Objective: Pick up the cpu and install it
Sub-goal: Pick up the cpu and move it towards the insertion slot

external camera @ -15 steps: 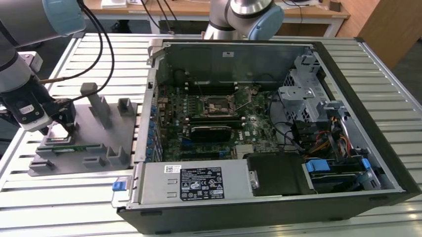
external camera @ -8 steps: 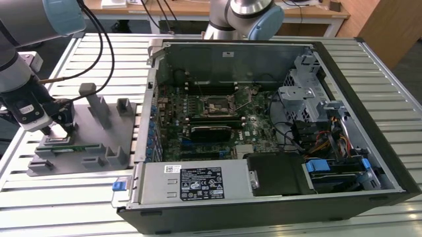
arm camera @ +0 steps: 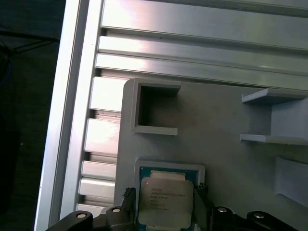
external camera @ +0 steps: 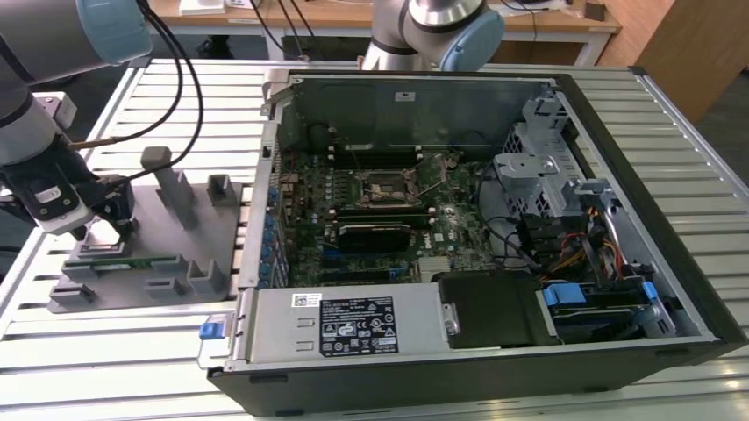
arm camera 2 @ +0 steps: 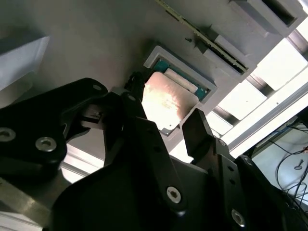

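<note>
The cpu [arm camera: 166, 201] is a small square chip with a shiny metal top. It lies flat in a shallow square nest of the grey fixture plate [external camera: 153, 219] at the exterior view's left. My gripper [external camera: 101, 230] hangs right over it. In both wrist views the black fingers [arm camera: 128, 193] stand one on each side of the cpu [arm camera 2: 169, 98], closed onto its edges, so the gripper [arm camera 2: 166, 108] grips it. The dark motherboard socket [external camera: 387, 187] with its metal frame sits inside the open computer case.
The fixture plate carries upright grey posts [external camera: 175, 189] and a narrow green memory stick [external camera: 123, 260] beside the gripper. The open computer case [external camera: 468, 219] fills the slatted aluminium table's [external camera: 702, 132] middle and right, with drive cages and cables at its right side. A second arm [external camera: 433, 26] stands behind it.
</note>
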`<state>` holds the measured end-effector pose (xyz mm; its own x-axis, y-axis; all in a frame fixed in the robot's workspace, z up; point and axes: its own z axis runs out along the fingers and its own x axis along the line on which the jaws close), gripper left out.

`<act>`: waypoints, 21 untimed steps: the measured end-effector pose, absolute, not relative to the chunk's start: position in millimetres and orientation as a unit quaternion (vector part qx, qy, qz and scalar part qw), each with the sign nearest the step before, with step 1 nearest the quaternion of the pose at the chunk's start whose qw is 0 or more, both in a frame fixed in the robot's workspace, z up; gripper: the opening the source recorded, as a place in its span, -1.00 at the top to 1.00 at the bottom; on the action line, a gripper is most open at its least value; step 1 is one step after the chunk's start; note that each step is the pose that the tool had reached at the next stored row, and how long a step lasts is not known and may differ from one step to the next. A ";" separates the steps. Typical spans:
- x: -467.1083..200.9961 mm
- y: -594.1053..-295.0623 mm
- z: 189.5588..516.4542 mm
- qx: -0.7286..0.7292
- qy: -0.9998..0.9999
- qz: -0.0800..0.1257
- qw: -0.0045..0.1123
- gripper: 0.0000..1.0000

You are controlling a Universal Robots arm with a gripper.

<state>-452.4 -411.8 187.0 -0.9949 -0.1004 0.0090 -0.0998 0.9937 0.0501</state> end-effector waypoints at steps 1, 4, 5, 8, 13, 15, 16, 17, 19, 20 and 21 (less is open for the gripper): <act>-452.4 -411.9 187.5 0.050 -0.998 -0.024 0.006 -0.19; -452.5 -412.0 187.8 0.050 -0.998 -0.022 0.006 -0.19; -452.5 -412.0 187.8 0.050 -0.998 -0.021 0.006 -0.19; -452.5 -411.9 187.8 0.050 -0.999 -0.021 0.005 -0.19; -454.9 -412.0 187.7 0.050 -0.999 -0.020 -0.001 -0.19; -455.6 -412.0 187.8 0.050 -0.999 -0.020 -0.003 -0.19; -455.7 -412.0 187.8 0.050 -0.999 -0.020 -0.003 -0.19; -455.7 -412.0 187.8 0.050 -0.999 -0.019 -0.004 -0.19; -455.7 -412.0 187.9 0.050 -0.999 -0.018 -0.004 -0.19; -455.8 -412.0 187.9 0.050 -0.999 -0.018 -0.004 -0.19; -455.8 -411.9 188.0 0.050 -0.999 -0.018 -0.004 -0.19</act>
